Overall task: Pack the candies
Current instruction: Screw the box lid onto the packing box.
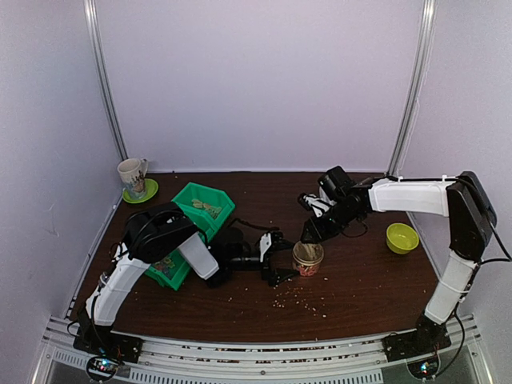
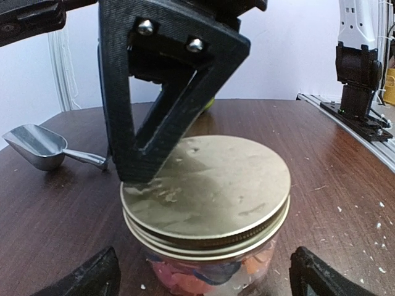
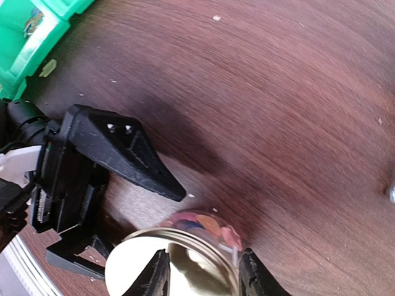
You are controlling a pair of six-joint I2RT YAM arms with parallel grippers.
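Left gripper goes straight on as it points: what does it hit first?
Probably the jar, on its side just under the lid. It stands dead ahead of the left gripper, whose fingers are spread wider than it. Nothing looks nearer.

candies [image 2: 179, 277]: mostly hidden under lid [image 2: 210, 185] | jar [image 2: 247, 271]: base cut off by lower edge | bin [image 1: 190, 194]: contents unclear

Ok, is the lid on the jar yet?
Yes, the gold lid sits flat over the jar mouth, with candies showing through the glass below.
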